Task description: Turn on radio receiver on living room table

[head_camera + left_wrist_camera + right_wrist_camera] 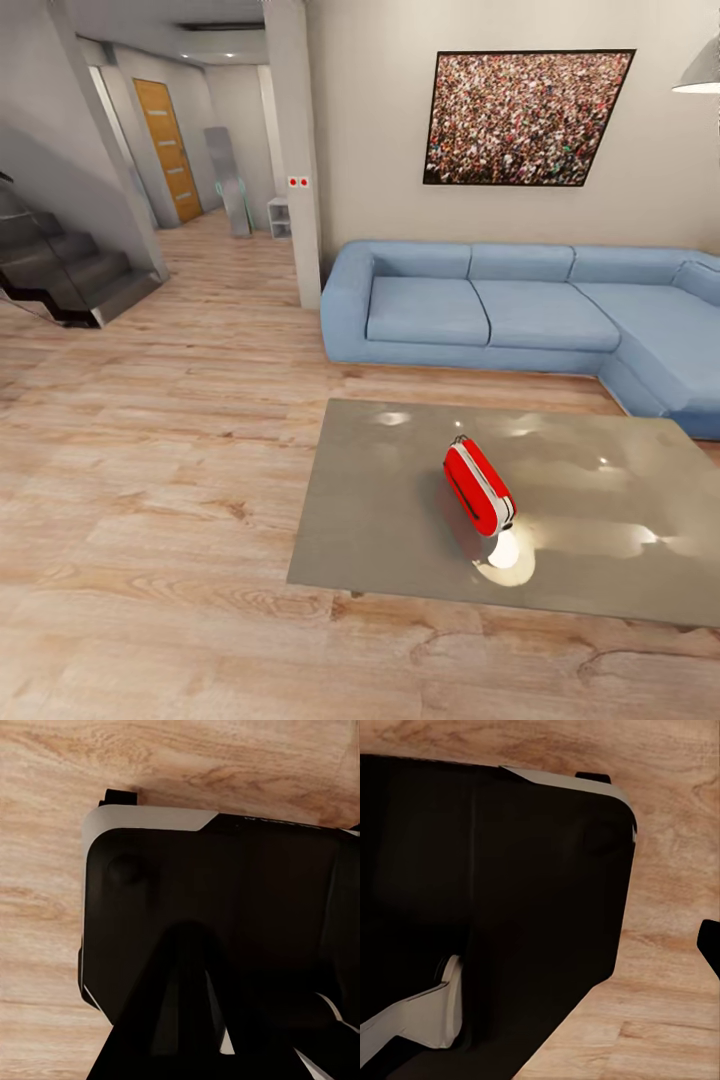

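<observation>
Big blue corner sofa [520, 310] runs across the right half of the frame, backed against a beige wall. Above it in the upper right hangs a black-framed picture of a dense crowd [528, 117], with a grey pendant lamp shade [700, 75] peeking in at the top right corner. Dark grey stairs [62, 272] sit at the left edge. Upper left, down a hallway, there's an orange wooden door [168, 150]. Light wood plank floor [150, 480] everywhere.

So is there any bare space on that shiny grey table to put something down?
Plenty. The glossy grey coffee table holds just the small red radio receiver near its middle. Bare top lies on the side toward the staircase and along the edge facing the blue corner sofa.
</observation>
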{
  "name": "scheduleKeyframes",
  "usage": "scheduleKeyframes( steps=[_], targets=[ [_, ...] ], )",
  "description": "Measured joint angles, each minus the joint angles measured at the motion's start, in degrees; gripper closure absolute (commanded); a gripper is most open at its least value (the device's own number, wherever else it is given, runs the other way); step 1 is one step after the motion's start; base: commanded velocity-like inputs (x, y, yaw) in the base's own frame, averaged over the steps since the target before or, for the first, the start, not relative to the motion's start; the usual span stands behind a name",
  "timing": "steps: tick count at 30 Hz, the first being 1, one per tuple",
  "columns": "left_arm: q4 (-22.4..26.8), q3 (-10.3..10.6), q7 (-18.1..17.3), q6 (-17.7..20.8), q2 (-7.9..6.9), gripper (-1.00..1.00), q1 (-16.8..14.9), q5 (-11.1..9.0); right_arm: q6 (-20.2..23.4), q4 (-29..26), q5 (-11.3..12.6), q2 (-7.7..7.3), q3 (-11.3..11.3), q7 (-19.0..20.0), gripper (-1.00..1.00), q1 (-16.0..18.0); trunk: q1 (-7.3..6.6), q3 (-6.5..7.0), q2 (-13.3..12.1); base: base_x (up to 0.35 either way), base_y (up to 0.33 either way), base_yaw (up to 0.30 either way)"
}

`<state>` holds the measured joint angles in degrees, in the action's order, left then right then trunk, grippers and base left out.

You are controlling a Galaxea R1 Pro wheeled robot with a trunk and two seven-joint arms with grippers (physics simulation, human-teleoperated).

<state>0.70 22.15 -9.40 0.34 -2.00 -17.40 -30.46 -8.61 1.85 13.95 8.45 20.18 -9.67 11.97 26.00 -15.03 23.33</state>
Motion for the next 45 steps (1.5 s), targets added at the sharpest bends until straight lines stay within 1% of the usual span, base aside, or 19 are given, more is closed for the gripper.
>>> scheduleKeyframes(
  steps=[8,13,20,37,45],
  targets=[
    [0.09,0.07,0.00,0.02,-0.51,1.00,0.00,0.23,-0.69,0.00,0.02,-0.01,0.01,0.00,-1.00,-0.01,0.00,0.73,0.00,0.000,0.000,0.000],
    [0.57,-0.06,0.00,-0.12,-0.43,1.00,0.00,0.50,-0.77,0.00,0.02,-0.01,0.03,0.00,-1.00,-0.01,0.00,1.19,0.00,0.000,0.000,0.000],
    [0.41,-0.06,0.00,-0.16,-0.43,1.00,0.00,0.23,-0.79,0.00,0.02,-0.01,0.03,0.00,-1.00,-0.01,0.00,1.83,0.00,0.000,0.000,0.000],
    [0.50,0.02,0.00,-0.16,-0.47,1.00,0.00,0.51,-0.79,0.00,0.03,-0.01,0.03,0.00,-1.00,-0.01,0.00,3.39,0.00,0.000,0.000,0.000],
    [0.52,0.08,0.00,-0.16,-0.47,1.00,0.00,0.42,-0.71,0.00,0.22,-0.49,0.03,0.08,-1.00,-0.01,0.00,4.12,0.00,0.000,0.000,0.000]
  ],
)
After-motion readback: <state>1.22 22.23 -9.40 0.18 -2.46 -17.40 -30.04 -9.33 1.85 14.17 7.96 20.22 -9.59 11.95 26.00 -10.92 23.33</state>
